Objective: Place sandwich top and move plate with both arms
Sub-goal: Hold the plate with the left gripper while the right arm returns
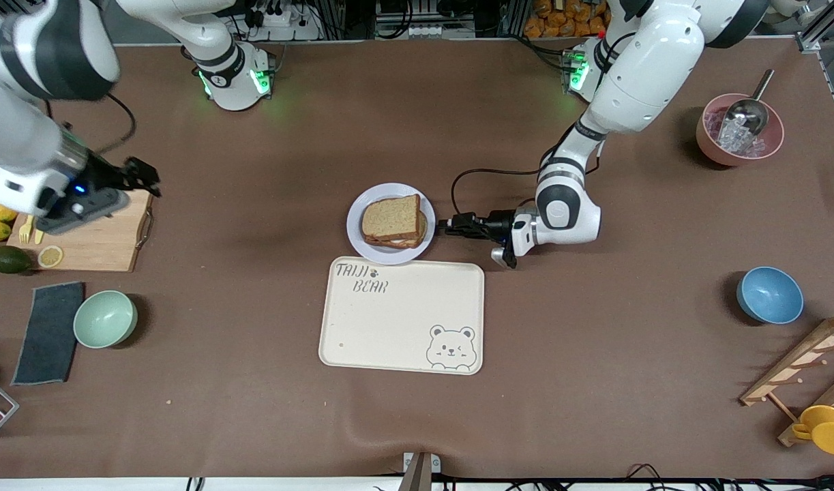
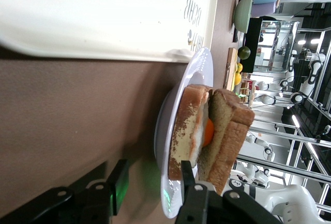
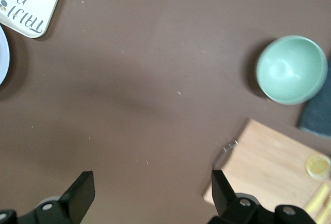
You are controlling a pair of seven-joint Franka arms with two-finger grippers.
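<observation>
The plate point(image 1: 359, 235) lies mid-table, just farther from the front camera than the tray. On it lies a toast slice with a fried egg point(image 2: 189, 131), and the sandwich top point(image 1: 391, 217) lies on that, slightly askew. It also shows in the left wrist view point(image 2: 227, 131). My left gripper point(image 1: 451, 225) is low at the plate's edge toward the left arm's end. It is about half open point(image 2: 153, 169) and closing, with one finger under the plate's rim point(image 2: 169, 195) and one over it. My right gripper point(image 1: 140, 179) is open and empty point(image 3: 152, 198), up over the cutting board's edge.
A cream bear-printed tray point(image 1: 401, 316) lies beside the plate, nearer the front camera. A wooden cutting board point(image 1: 96, 239), a mint bowl point(image 1: 105, 318) and a dark cloth point(image 1: 48, 332) are at the right arm's end. A blue bowl point(image 1: 769, 294) and a pink ice bowl point(image 1: 739, 129) are at the left arm's end.
</observation>
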